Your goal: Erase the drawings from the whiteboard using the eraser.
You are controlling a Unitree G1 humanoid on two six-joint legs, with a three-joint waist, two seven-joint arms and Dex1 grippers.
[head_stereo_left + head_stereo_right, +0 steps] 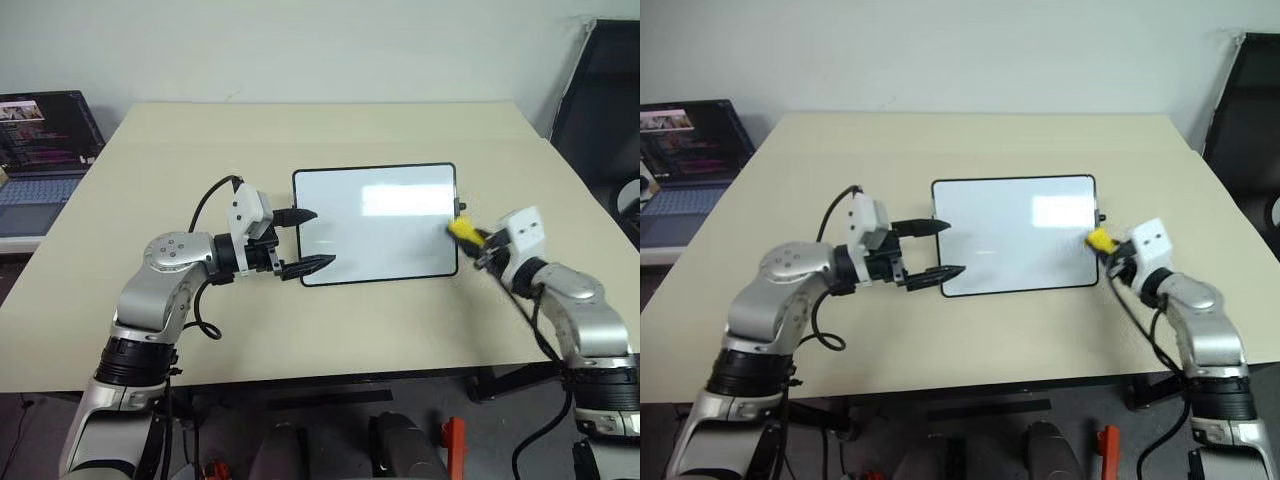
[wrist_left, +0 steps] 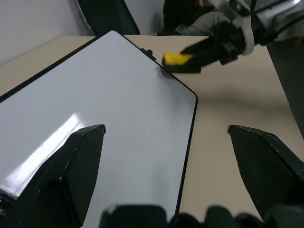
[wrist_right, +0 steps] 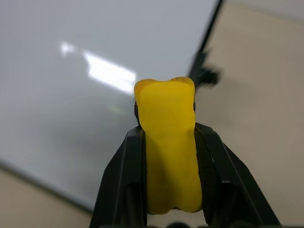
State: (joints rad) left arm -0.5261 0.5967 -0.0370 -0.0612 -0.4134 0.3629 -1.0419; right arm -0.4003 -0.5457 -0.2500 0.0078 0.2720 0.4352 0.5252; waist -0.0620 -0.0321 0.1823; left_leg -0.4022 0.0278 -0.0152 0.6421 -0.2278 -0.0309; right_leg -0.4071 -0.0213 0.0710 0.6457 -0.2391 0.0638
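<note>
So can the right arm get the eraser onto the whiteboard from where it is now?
Probably yes. The right gripper is shut on the eraser right at the whiteboard's right edge, and nothing lies between them. The left gripper sits open at the far left edge, out of the way.

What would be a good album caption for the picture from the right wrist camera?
Two black fingers squeeze a yellow eraser over the glossy whiteboard's edge.

Beige table [image 1: 300, 130], laptop [image 1: 40, 160], pale wall [image 1: 300, 40]
</note>
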